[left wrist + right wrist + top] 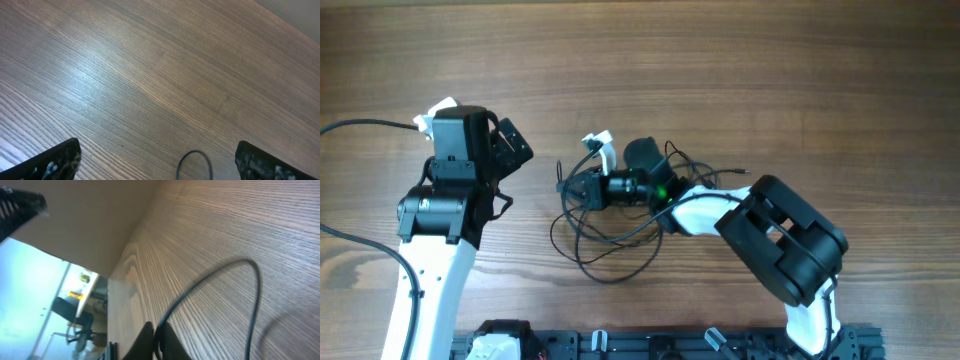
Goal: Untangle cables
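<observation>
My right gripper (565, 186): clamped tight. Wrist view shows thin strand running out from fingertips (170, 342); I judge 1 strand pinched.
Cables (605, 245): loose tangle on table (770, 80), under and just beside right gripper.
My left gripper (515, 148): spread wide, empty, well apart from right gripper.
Advice: draw pinched strand out slowly, low over table. Stop if whole tangle drags. Bring left gripper in to pin remainder.
</observation>
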Robot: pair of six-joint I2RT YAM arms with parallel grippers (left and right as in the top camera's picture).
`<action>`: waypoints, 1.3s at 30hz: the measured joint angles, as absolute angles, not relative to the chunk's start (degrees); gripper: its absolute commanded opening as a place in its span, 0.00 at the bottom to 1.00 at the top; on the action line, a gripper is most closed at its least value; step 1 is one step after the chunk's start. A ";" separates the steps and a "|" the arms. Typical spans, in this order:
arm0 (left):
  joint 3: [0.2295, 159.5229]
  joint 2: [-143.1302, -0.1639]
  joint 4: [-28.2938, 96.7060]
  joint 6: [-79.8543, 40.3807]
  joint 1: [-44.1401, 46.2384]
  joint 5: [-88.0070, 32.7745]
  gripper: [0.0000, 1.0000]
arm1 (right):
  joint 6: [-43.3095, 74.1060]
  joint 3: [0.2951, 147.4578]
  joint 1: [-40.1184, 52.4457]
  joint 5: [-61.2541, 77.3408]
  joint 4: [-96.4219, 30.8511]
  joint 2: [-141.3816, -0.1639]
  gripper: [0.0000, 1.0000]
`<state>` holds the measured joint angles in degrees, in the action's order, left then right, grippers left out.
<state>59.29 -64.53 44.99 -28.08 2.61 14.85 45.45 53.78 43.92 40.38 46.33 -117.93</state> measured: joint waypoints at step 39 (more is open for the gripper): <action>59.27 -64.49 44.99 -28.08 2.61 14.85 1.00 | 28.45 80.25 2.79 29.87 -0.73 -56.84 0.04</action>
